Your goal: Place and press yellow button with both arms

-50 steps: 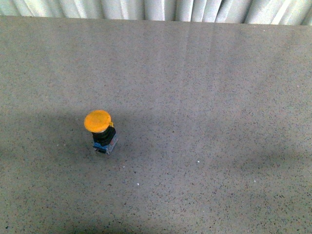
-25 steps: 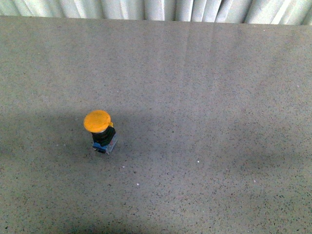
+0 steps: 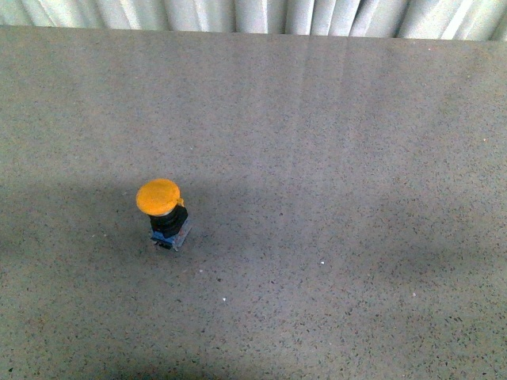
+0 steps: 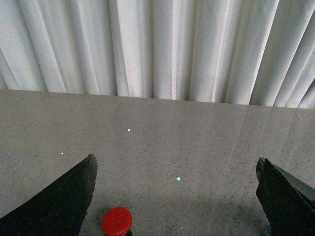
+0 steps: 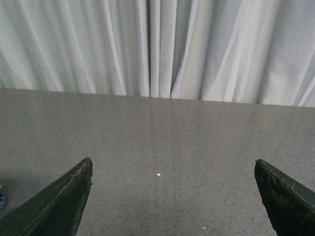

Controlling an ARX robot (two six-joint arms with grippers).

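The yellow button [image 3: 162, 210] stands upright on the grey speckled table [image 3: 333, 158], left of centre in the front view: an orange-yellow domed cap on a black body with a blue and clear base. Neither arm shows in the front view. In the left wrist view the cap looks red [image 4: 117, 221] and sits low, just inside one finger; my left gripper [image 4: 176, 184] is open and empty above the table. My right gripper [image 5: 173, 182] is open and empty, with only bare table between its fingers. A blue bit at that view's edge [image 5: 1, 200] may be the button's base.
White pleated curtains [image 3: 253, 14] hang behind the table's far edge. The table surface is flat grey stone with small white specks [image 3: 224, 299]. A broad shadow lies across the table around the button.
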